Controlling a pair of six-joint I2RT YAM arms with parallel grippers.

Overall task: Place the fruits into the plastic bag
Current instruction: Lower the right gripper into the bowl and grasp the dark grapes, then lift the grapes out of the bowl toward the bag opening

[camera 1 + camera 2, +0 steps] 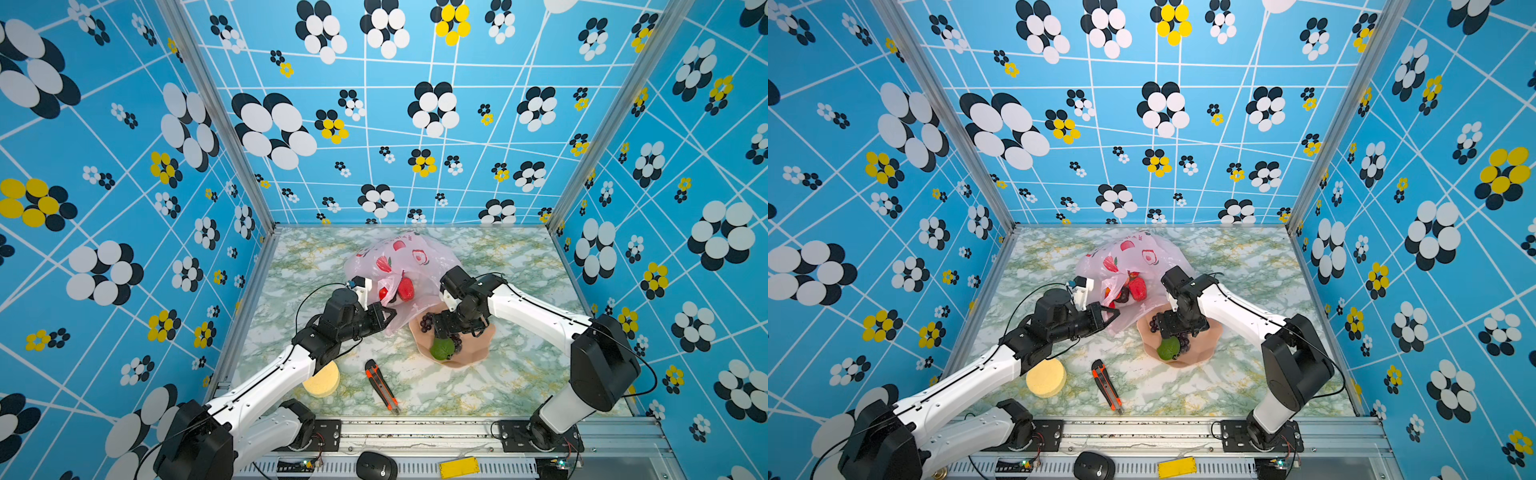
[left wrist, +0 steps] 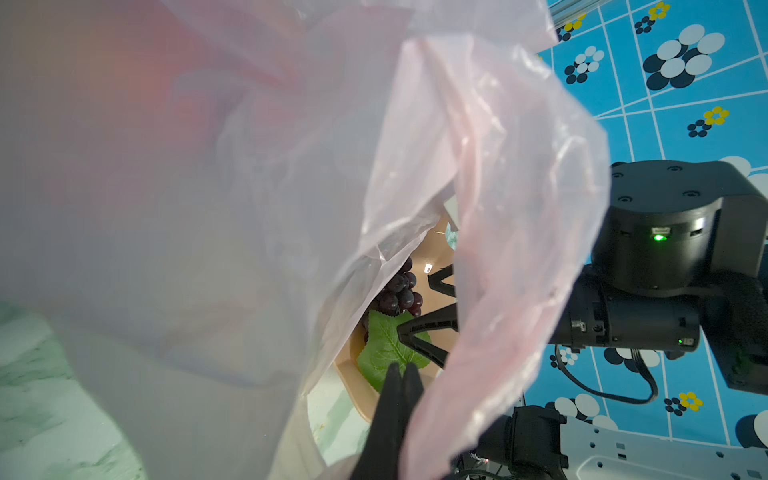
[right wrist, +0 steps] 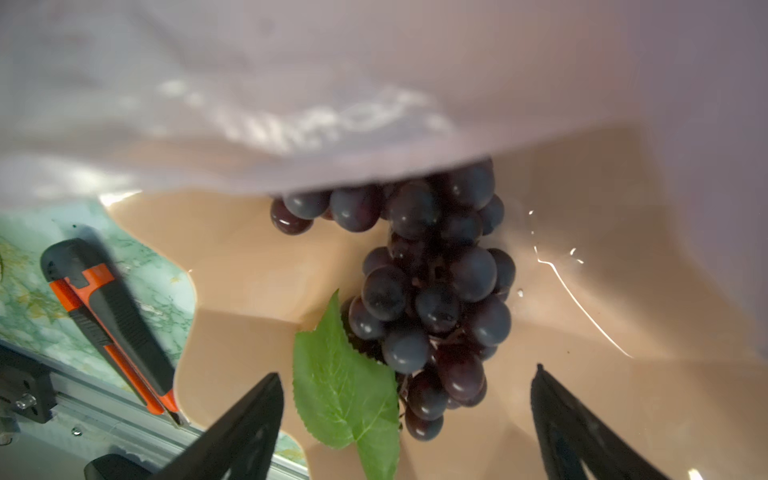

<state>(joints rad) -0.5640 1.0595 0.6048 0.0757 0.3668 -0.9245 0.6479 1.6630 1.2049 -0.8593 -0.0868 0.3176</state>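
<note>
The pale pink plastic bag [image 1: 399, 257] lies at the back middle in both top views, with red fruits [image 1: 405, 289] showing inside its mouth. My left gripper [image 1: 388, 316] is shut on the bag's near edge and holds it up; in the left wrist view its fingers [image 2: 401, 374] press together under the film [image 2: 498, 208]. My right gripper [image 3: 406, 372] stands open over a bunch of dark purple grapes [image 3: 432, 282] with a green leaf [image 3: 345, 386]. The grapes lie in the salmon bowl [image 1: 473, 353], partly under the bag's edge.
A round yellow sponge disc [image 1: 322, 380] lies by the left arm. An orange-black utility knife [image 1: 381, 386] lies near the front middle, left of the bowl. A black mouse [image 1: 376, 465] and a yellow block [image 1: 459, 467] sit on the front rail.
</note>
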